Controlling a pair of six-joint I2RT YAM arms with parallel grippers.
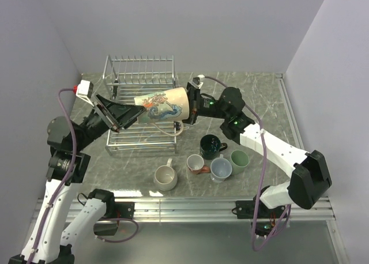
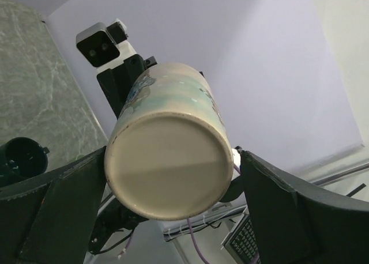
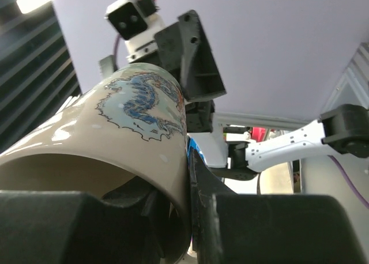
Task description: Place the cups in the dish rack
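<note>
Tall tan mug [image 1: 162, 105] with a blue dragon print is held on its side in the air above the dish rack [image 1: 110, 144], long axis left-right, rim to the right, handle hanging down toward the rack wires. It is not touching the rack.

Right gripper [image 1: 186, 109] is at the rim end. In the right wrist view its jaws are nearly closed and pinch the mug wall, one finger inside the mouth and one finger [image 3: 203, 209] outside against the glaze.

Left gripper [image 1: 127, 115] is at the base end. In the left wrist view the jaws are spread wide with the mug's flat base between them. The left finger [image 2: 55, 212] meets the base edge. A thin sliver of background shows between the base and the other finger. This claw is not actually gripping.

Rack sits far left on the grey marble-look table [image 1: 265, 102], upright tines along its far side, no mugs in it.

Five more mugs stand upright on the table near and right of the rack:
- dark green mug [image 1: 211, 144]
- red-brown mug with white inside [image 1: 196, 163], next to the light blue-grey one
- light blue-grey mug [image 1: 221, 169]
- pale green mug [image 1: 239, 159], furthest right
- wide cream mug [image 1: 165, 177], nearest, apart to the left of the cluster
</note>
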